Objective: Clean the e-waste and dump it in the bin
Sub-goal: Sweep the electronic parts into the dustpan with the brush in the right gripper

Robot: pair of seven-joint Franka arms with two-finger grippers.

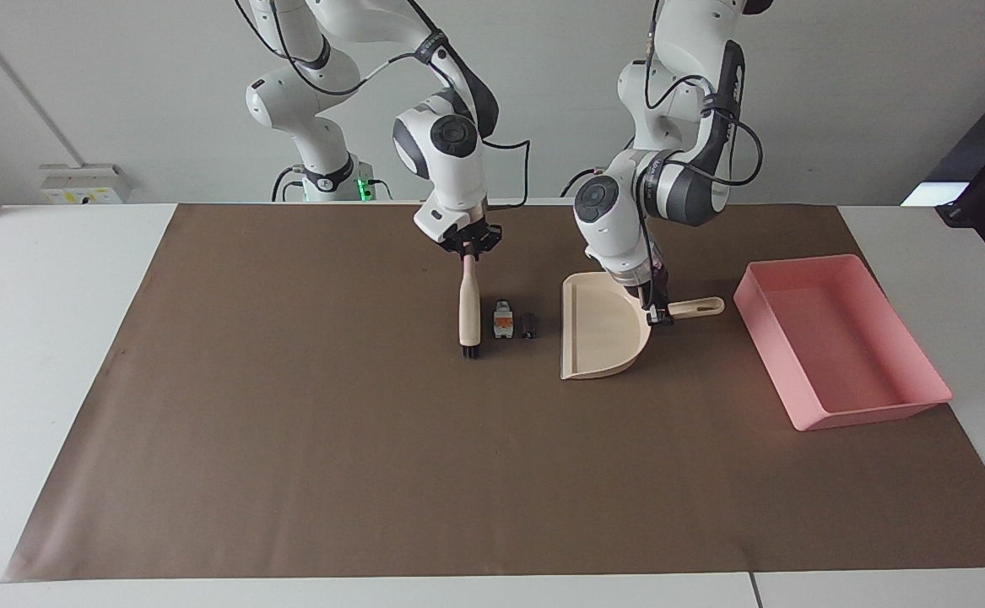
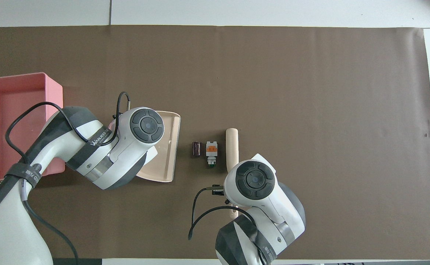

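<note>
Two e-waste pieces, one brush, one dustpan.

E-waste lies between brush and dustpan; bin beside the dustpan
</note>
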